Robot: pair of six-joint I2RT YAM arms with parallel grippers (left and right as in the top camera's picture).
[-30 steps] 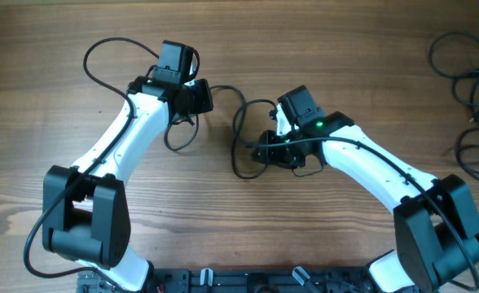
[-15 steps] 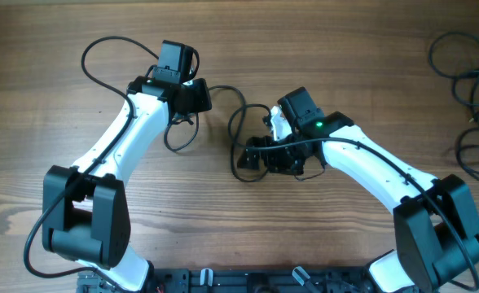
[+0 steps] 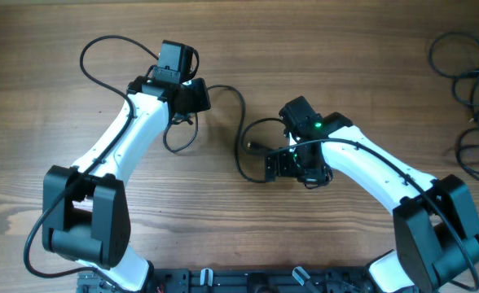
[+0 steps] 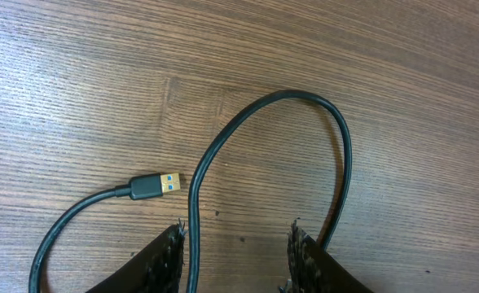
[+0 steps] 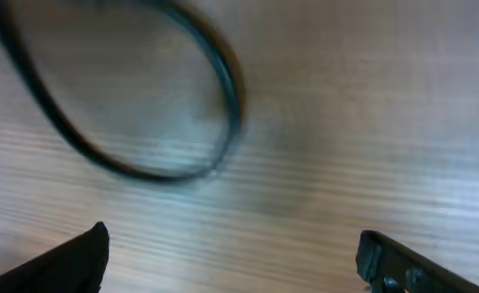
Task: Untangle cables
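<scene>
The thin black flexible cable [image 3: 241,110] lies mid-table, between the two arms. One length leaves the left gripper [image 3: 194,96] toward 3 o'clock, bends down and curls into an open loop that ends near the right gripper [image 3: 277,165]. The arm's own lead arcs away from the left gripper toward 10 o'clock, and a small loop sits at its 6 o'clock.

In the left wrist view a cable loop rises from the gripper; one strand runs close to a serrated finger [image 4: 164,259]. The jaws stand partly spread and pinch nothing visible. A dark USB plug [image 4: 156,185] (blue insert showing) lies flat just beside that strand, at 9 o'clock.

The right gripper is spread wide with nothing between its fingers; its wrist view is blurred, showing only a cable curve at 11 o'clock.

A loose bundle of further black cables [image 3: 466,89] rests at the 3 o'clock edge of the brown wood-grain table [image 3: 353,57], well apart from both arms.
</scene>
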